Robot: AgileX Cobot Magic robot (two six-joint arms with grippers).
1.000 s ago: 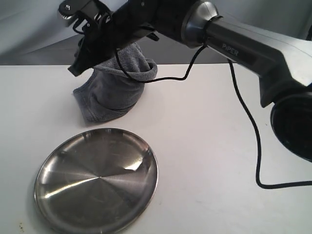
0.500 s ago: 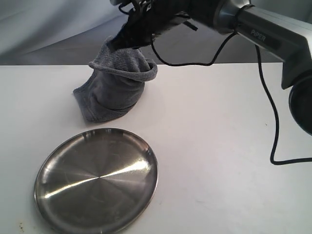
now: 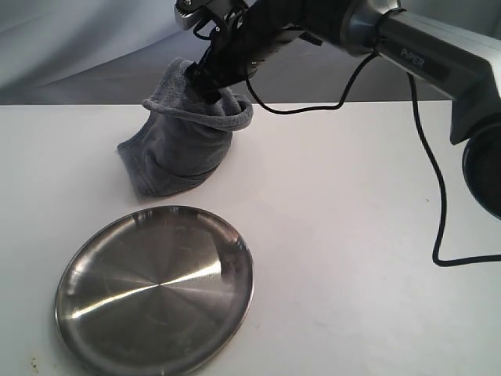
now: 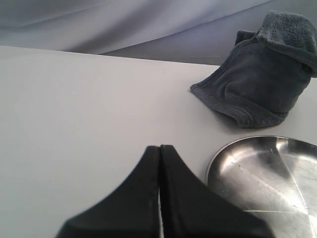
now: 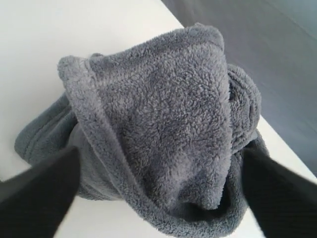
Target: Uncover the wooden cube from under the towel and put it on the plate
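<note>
The right claw (image 3: 205,78) hangs at the top of the towel (image 3: 184,145), its fingers spread wide to either side of the raised fold. The towel sits in a rumpled heap near the far edge of the table (image 3: 352,235). The wooden cube cannot be seen and is presumably under that heap. To uncover it well, the claw should pinch only the plush peak and lift it up and away from the plate (image 3: 156,290), so the block is not dragged along. The left claw (image 4: 159,163) is pressed together and holds nothing, low over the table near the plate. The table is plain matte white, with a grey draped backdrop behind.
</note>
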